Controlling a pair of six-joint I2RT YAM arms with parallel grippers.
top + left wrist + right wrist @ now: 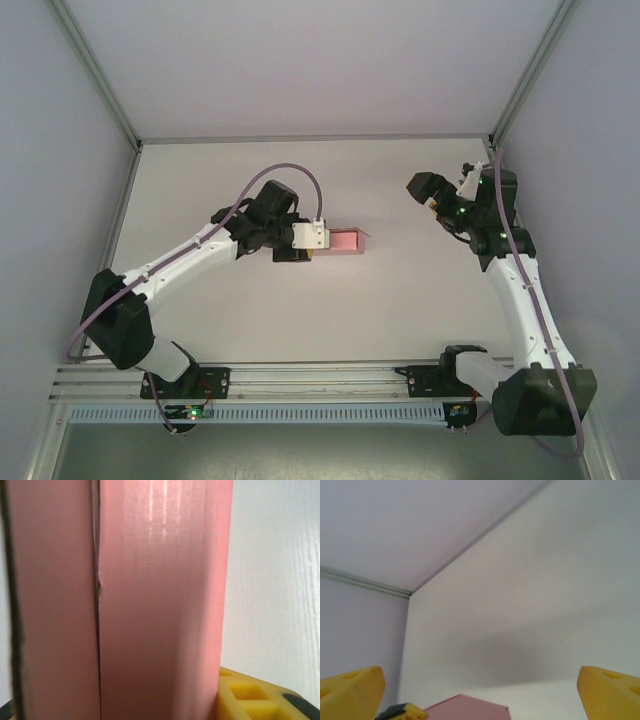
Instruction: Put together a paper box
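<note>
On the white surface point(400, 310), left claw point(320, 243) clamps one end of the pink box point(348, 241); right claw point(480, 690) hangs wide open, well apart.

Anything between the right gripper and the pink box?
Nothing: in the top view, the stretch of white table between the right gripper and the paper box is bare.

I work in a robotics lab cell: pale wall panels point(50, 150) held by grey aluminium posts point(97, 75), a matte white tabletop point(330, 320), a ribbed metal mounting rail point(320, 378) along its near edge.
</note>
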